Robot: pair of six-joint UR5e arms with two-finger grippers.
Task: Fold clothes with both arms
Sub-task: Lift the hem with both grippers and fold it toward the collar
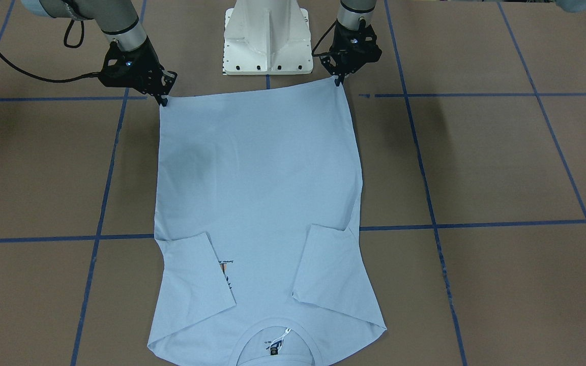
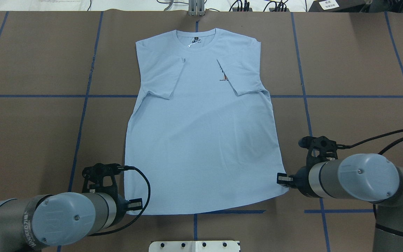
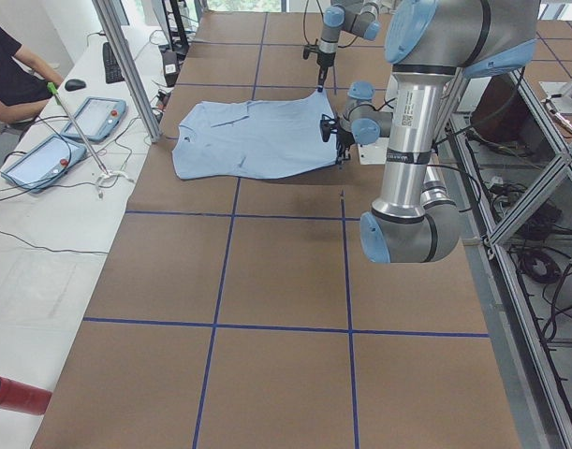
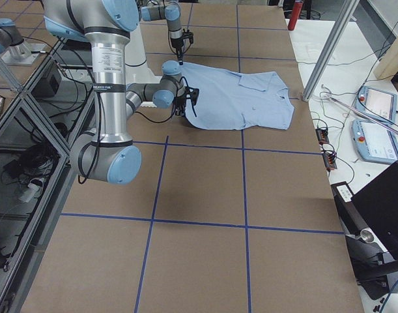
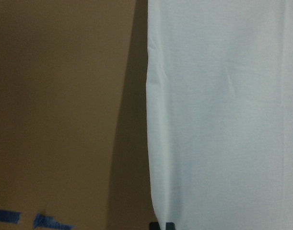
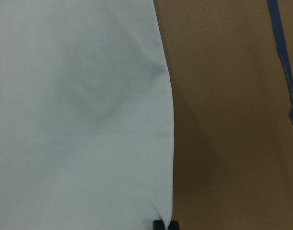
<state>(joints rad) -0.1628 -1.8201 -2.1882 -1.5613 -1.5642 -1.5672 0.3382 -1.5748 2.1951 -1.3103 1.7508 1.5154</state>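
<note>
Pinching one hem corner apiece, our left pincer [image 2: 135,203] and right pincer [image 2: 281,179] are clamped tight on the T-shirt [image 2: 201,140], whose hem end is held up off the bench [image 2: 30,122], its length running from us toward the collar [image 2: 196,41] at 12 o'clock.

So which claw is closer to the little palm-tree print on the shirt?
Right. The right claw grips the T-shirt hem corner on the print side; the left claw grips the opposite corner, farther off.
</note>
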